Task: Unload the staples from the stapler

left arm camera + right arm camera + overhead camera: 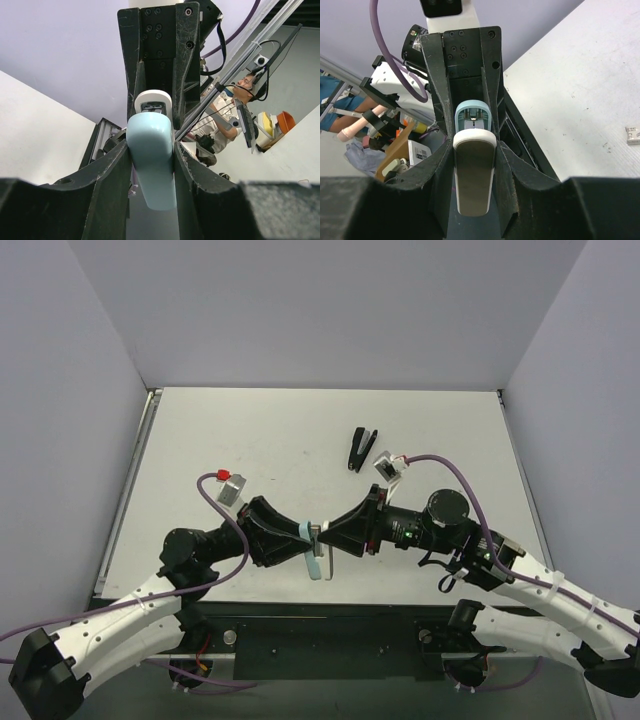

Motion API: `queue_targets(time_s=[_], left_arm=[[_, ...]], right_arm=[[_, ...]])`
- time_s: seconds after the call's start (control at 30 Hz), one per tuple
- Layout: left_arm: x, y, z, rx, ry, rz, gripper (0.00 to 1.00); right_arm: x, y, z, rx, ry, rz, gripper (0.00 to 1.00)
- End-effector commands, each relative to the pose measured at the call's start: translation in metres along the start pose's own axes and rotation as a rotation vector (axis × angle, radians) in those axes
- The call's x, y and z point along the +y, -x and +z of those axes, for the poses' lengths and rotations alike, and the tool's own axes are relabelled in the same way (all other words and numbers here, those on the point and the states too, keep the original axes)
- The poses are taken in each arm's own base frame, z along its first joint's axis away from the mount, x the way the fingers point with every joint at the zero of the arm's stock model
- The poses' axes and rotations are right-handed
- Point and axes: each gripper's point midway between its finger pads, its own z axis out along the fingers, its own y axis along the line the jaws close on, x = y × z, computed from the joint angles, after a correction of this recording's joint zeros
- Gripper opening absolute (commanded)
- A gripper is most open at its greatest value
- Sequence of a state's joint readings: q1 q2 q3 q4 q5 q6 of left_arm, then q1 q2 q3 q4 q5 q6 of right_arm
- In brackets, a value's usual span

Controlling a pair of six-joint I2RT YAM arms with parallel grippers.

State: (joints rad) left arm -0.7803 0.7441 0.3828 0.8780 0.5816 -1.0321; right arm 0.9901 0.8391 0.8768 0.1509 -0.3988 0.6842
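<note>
Left pincer (pixel 152 162): clamped on short light-blue plastic bar (pixel 151 172) | Right pincer (pixel 474 150): pinching the white arm beside it | slim black hinged stapler (pixel 360 448): lying hinged open on white tabletop (pixel 250 440), far centre, well apart from both pincers.

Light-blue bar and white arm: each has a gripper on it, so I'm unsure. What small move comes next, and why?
Probably open the right gripper to let go of the white arm: the left gripper is already shut on the light-blue bar, and the black stapler lies untouched on the table.
</note>
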Motion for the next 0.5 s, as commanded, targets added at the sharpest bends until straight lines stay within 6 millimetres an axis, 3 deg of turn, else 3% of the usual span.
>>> queue_targets(time_s=[0.0,0.03,0.17,0.27,0.47], left_arm=[[-0.026,0.011,0.000,-0.022,-0.079,0.075,0.00],[-0.026,0.012,0.001,-0.016,-0.072,0.077,0.00],[-0.014,0.009,0.002,0.030,0.008,0.125,0.00],[-0.007,0.005,0.002,0.066,0.043,0.113,0.00],[-0.002,-0.006,0.000,0.117,0.046,0.107,0.00]], right_arm=[[-0.003,0.011,-0.008,-0.065,-0.029,-0.022,0.02],[-0.005,0.011,-0.011,-0.070,-0.037,-0.031,0.13],[-0.015,0.010,-0.026,-0.050,-0.120,-0.084,0.41],[-0.020,0.016,-0.041,-0.064,-0.173,-0.133,0.51],[-0.020,0.017,-0.057,-0.039,-0.209,-0.181,0.55]])
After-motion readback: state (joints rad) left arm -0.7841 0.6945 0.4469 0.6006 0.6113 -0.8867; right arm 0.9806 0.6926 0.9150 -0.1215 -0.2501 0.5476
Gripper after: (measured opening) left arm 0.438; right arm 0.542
